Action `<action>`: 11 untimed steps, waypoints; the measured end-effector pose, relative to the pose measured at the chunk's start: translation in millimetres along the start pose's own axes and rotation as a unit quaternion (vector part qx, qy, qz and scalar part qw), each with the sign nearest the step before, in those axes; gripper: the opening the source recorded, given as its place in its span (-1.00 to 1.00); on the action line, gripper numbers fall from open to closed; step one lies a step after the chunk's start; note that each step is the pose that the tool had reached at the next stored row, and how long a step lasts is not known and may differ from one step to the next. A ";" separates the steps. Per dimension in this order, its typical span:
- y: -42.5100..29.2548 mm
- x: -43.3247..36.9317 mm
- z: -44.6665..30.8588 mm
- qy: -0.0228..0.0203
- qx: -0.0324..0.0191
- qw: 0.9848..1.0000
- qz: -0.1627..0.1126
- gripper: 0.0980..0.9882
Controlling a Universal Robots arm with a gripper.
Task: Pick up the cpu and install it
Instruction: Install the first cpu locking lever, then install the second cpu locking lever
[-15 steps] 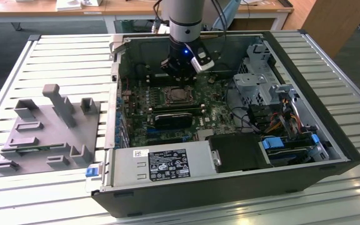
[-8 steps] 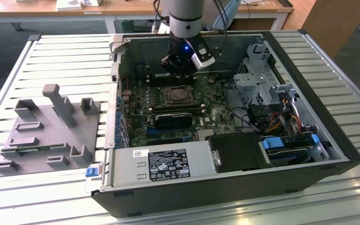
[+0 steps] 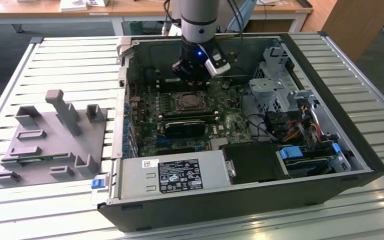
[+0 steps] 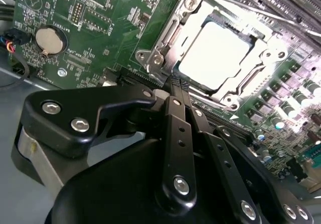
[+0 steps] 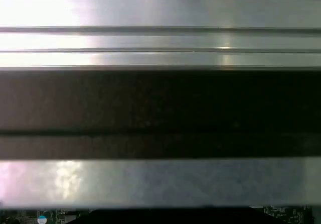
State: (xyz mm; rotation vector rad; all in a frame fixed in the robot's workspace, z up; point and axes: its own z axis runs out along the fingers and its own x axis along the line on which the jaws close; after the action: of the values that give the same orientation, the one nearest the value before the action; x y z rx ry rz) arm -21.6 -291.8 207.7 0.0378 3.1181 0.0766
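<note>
i have the gripper hanging inside the open computer case, just above the motherboard and a little beyond the socket frame. in the second wrist view the fingers are pressed together with nothing between them, tips pointing at the near edge of the socket frame. the cpu lies flat inside that frame, its pale metal top glaring under the light; in the exterior view i see it as a small grey square in the frame. a coin battery sits on the board well away from the socket. the grey fixture stands outside the case, on the slatted table.
</note>
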 end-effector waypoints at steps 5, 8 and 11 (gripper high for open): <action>-2.5 -0.5 -0.1 0.000 -0.001 1.000 0.000 -0.98; -2.9 -1.1 -0.1 0.000 -0.001 1.000 0.000 -0.98; -3.5 -1.5 -0.1 0.000 -0.001 1.000 0.000 -0.98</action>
State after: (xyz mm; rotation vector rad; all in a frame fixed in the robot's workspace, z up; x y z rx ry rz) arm -20.1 -295.3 207.7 0.0378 3.1181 0.0794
